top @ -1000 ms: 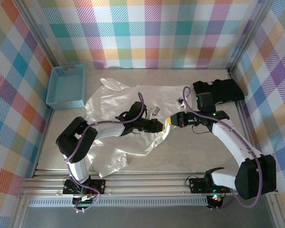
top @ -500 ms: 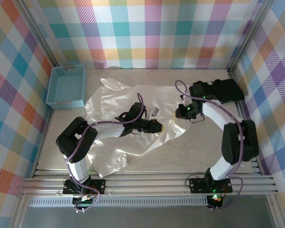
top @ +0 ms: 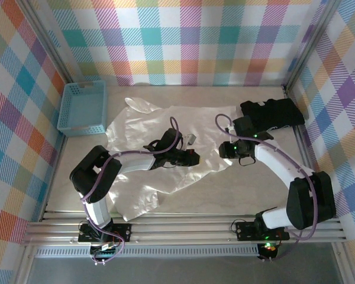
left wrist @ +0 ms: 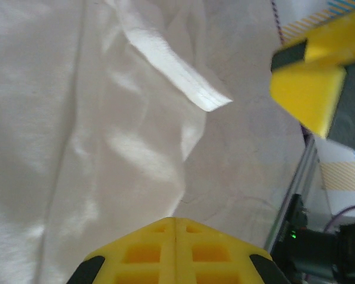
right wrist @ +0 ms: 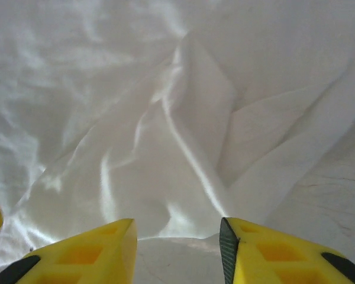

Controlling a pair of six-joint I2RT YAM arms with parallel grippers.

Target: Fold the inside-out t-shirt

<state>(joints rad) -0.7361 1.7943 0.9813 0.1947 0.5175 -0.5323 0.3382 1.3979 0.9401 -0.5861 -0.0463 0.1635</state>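
Where one t-shirt (top: 136, 127) lies, two end effectors (top: 194, 157) (top: 222, 151) hover; one basket (top: 67, 107).

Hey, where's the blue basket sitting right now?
In the top view, the blue basket sits at the far left of the table, against the checkered wall, right beside the white t-shirt.
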